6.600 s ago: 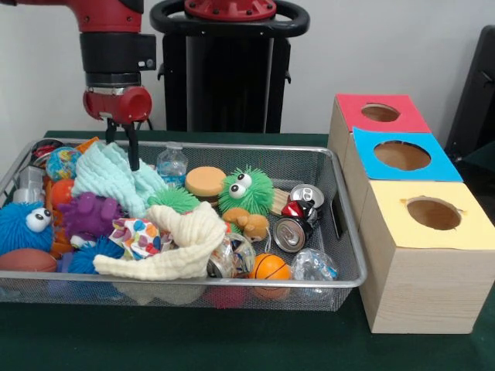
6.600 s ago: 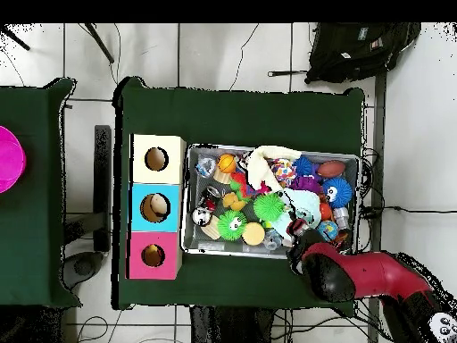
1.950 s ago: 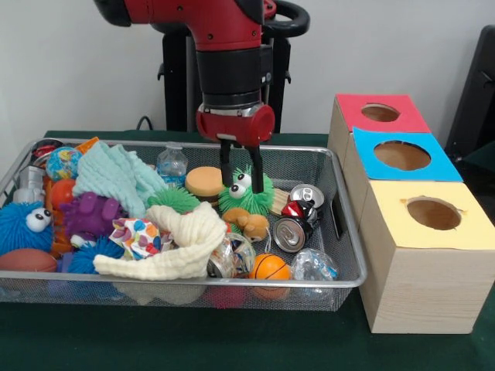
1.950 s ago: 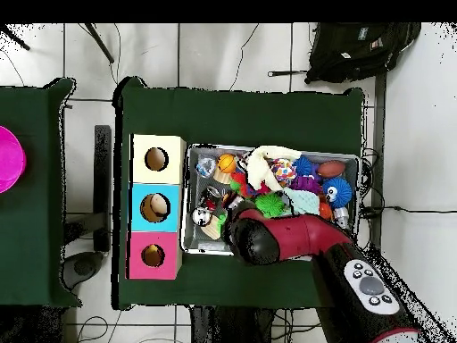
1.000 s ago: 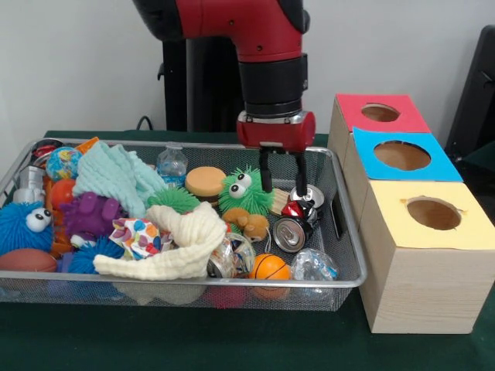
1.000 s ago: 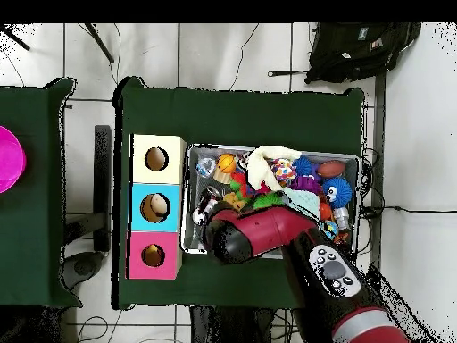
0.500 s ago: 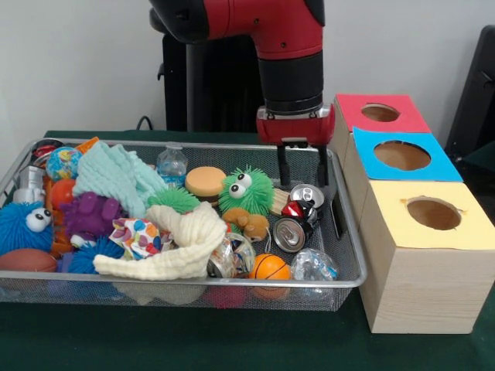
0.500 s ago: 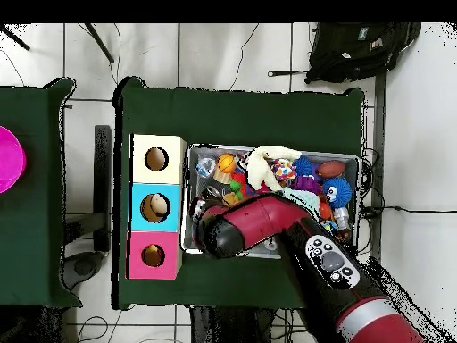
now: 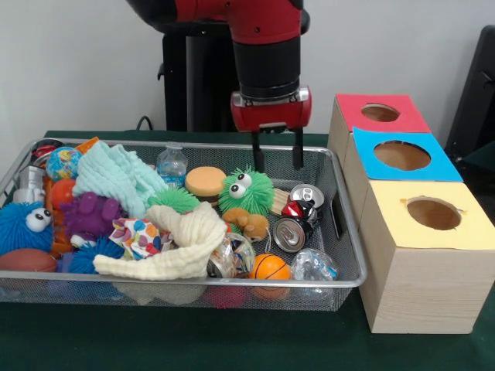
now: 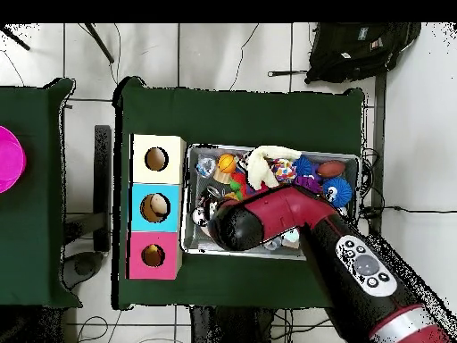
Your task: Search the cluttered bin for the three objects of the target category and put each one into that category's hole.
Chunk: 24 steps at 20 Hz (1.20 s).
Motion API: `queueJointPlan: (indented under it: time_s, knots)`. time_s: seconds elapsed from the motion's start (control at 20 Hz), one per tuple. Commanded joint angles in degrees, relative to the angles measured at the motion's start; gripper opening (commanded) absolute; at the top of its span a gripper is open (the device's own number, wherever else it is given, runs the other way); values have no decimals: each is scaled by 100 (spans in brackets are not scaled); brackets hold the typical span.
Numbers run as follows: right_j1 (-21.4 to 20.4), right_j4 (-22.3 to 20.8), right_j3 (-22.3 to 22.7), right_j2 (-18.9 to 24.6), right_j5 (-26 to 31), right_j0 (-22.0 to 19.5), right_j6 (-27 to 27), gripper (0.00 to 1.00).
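Bin [image 9: 344, 283] toys lay untouched while the gripper [image 9: 274, 158] hung empty with jaws spread over its far right corner; a clean descent onto the orange plush [image 9: 246, 222] seemed wisest.

no legible text, cans' printing too small, no readable labels

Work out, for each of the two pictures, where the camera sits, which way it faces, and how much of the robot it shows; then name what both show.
Front view: across the table, facing the robot; shows the arm, open end effector and pedestal above the bin.
Overhead view: above the table, looking straight down, robot's base at the bottom; shows the arm over the bin.
Both show the bin, the arm and the red-topped hole.
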Motion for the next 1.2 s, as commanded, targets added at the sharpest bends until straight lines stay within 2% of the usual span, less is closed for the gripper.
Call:
queueJointPlan:
  time_s: [0.05,0.2,0.4,0.6,0.8,1.2]
  knots:
    - [-344,41,-255,831,986,-387,-2634,100]
    - [-352,-12,-219,913,919,-446,-2733,100]
    - [-413,-146,-247,855,924,-243,-2750,100]
    - [-229,-256,-474,769,1234,-122,-3139,100]
    - [-111,-424,-575,709,1204,-113,-3301,100]
    - [-321,-371,-478,827,1269,-402,-3648,100]
